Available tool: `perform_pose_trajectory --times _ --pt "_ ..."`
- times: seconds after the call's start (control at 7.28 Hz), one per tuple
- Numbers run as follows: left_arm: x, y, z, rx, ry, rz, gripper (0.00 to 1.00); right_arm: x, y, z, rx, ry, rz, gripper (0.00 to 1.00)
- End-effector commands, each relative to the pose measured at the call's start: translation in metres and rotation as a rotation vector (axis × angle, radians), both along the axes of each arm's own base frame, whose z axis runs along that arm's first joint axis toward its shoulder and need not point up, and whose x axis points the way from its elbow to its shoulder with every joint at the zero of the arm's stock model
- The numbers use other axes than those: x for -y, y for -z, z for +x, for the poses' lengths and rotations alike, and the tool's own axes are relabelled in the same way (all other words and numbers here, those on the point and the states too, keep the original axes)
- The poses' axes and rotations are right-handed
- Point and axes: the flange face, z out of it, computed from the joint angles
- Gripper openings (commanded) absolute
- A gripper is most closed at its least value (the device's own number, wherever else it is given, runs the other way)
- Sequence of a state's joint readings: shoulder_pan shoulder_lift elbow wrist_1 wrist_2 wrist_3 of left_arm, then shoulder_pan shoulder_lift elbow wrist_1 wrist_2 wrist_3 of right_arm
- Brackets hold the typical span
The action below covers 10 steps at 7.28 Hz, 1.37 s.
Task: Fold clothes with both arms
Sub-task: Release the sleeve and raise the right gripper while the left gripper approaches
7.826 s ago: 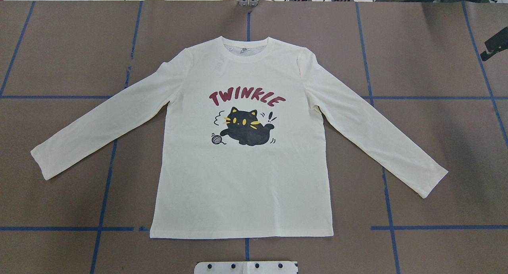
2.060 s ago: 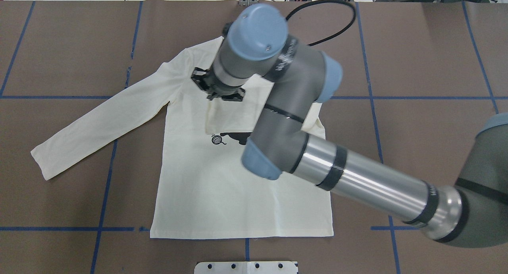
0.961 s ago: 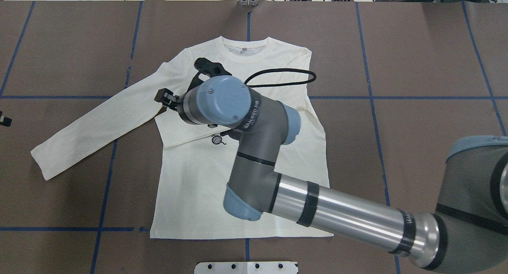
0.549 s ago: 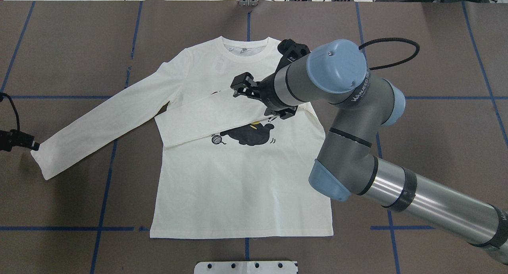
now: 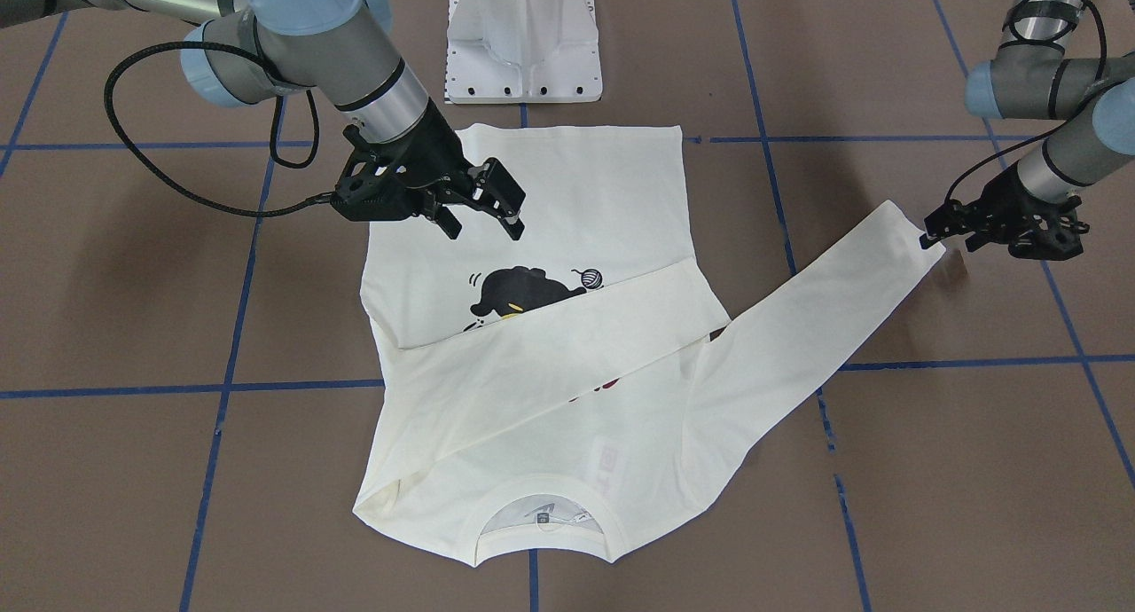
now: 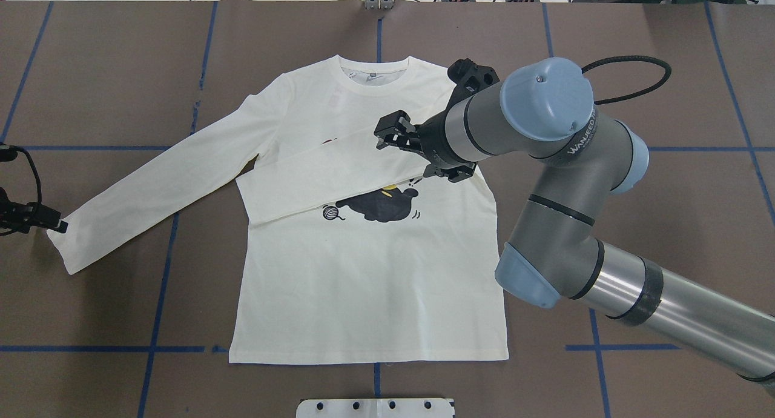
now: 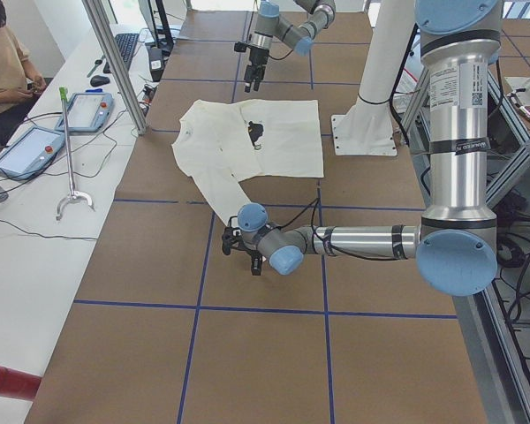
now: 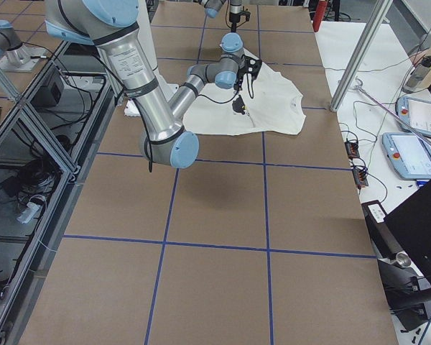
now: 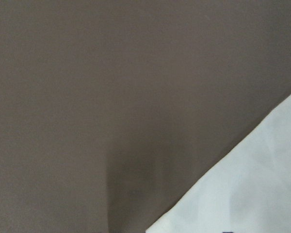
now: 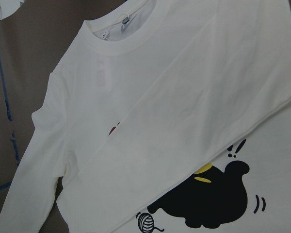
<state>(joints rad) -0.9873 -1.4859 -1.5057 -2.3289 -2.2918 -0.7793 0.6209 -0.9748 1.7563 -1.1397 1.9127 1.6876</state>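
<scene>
T-shirt [image 6: 363,285], collar [image 6: 375,82] away from robot

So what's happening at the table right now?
Both arms are folding the cream T-shirt, which lies print-up on the table. Its sleeve on the robot's right lies folded across the chest, covering most of the red lettering. The right gripper hangs open above the shirt beside that sleeve, holding nothing. The left gripper is at the cuff of the other sleeve, which is stretched out flat; whether it has gripped the cuff is unclear.
</scene>
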Motion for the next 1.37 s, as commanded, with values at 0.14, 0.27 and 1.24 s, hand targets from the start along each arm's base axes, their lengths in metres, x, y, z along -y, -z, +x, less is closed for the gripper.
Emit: perform_pose_trajectory --times 0.14,0.27,1.24 --pt "0.002 -0.003 0.003 0.016 0.005 0.007 0.65 -0.002 -0.006 0.002 -0.004 0.003 -0.004 1.00" --pt "0.002 -0.002 0.003 0.014 0.005 0.007 0.30 -0.002 -0.006 0.003 -0.002 0.001 -0.002 1.00" --pt "0.006 0.097 0.020 -0.190 -0.047 -0.018 0.00 0.017 -0.021 0.074 0.032 0.038 -0.049 1.00"
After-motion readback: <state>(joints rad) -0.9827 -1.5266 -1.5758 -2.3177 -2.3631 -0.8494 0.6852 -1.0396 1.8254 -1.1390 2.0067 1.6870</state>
